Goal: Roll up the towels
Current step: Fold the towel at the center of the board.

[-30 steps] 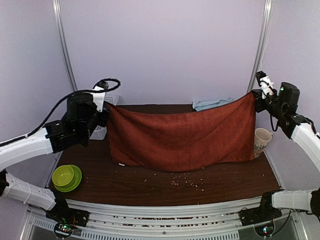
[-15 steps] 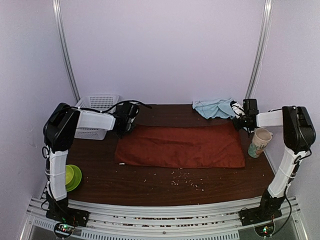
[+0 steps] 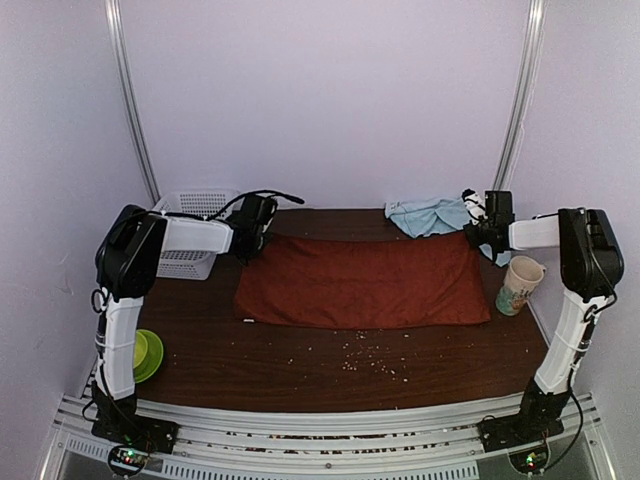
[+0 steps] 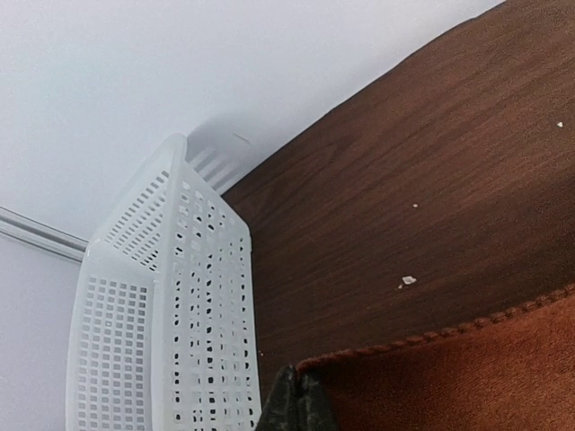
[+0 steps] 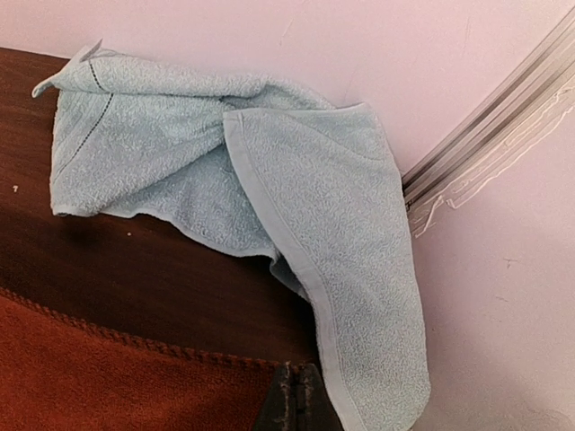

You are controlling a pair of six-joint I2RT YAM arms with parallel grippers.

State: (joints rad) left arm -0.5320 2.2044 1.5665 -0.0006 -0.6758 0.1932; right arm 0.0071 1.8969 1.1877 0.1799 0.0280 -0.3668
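Now | L hand (image 4: 296,400) + R hand (image 5: 296,395) clamp red towel (image 3: 365,280) corners | cup (image 3: 520,285) top cam only

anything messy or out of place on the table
Yes. Pale crumbs are scattered on the table just in front of the rust-red towel, and the light-blue towel lies crumpled in the far right corner instead of spread flat.

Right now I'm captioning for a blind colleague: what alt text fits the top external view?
A rust-red towel is held over a wooden table, its far corners pinched by the left gripper and right gripper. A crumpled light-blue towel sits back right, a white basket back left, a green bowl front left, a mug right.
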